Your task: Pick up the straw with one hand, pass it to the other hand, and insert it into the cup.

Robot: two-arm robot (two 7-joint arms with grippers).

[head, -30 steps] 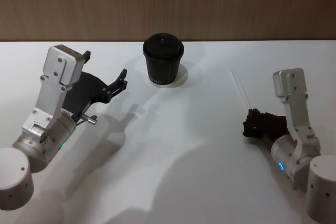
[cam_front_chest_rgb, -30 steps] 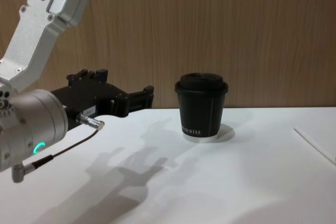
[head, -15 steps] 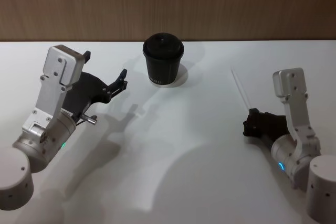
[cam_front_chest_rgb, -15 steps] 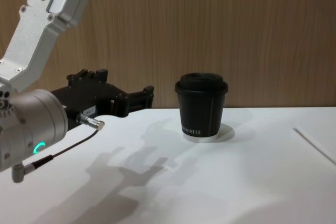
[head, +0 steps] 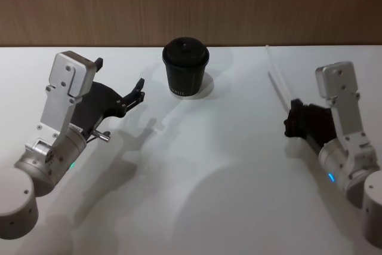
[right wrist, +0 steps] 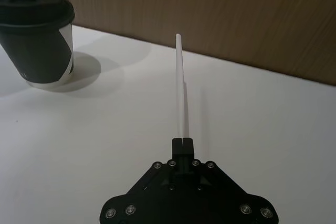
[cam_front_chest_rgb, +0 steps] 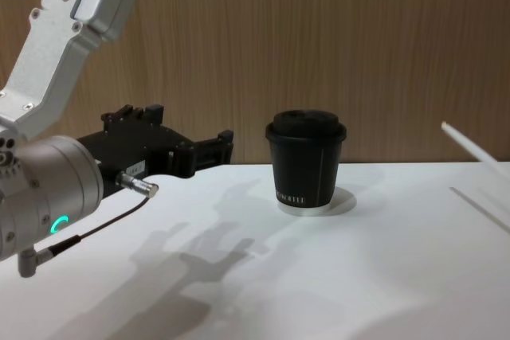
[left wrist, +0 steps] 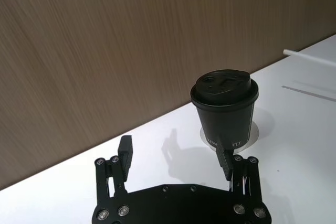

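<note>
Observed the thin straight white straw (right wrist: 181, 87) clamped at one end in the jaws of the black right gripper (right wrist: 182, 141), held clear of the white tabletop (head: 209, 165) right of the small black lidded paper cup (head: 185, 73), and the black left gripper (left wrist: 176, 150) hovering left of that cup, jaws apart.

Bright overhead light on white matte tabletop (head: 239, 106), soft overlapping grey shadows stretching toward 4 o'clock from silver-grey left arm (head: 62, 97), faint shadow at 2 o'clock of black lidded paper cup (head: 185, 70)
</note>
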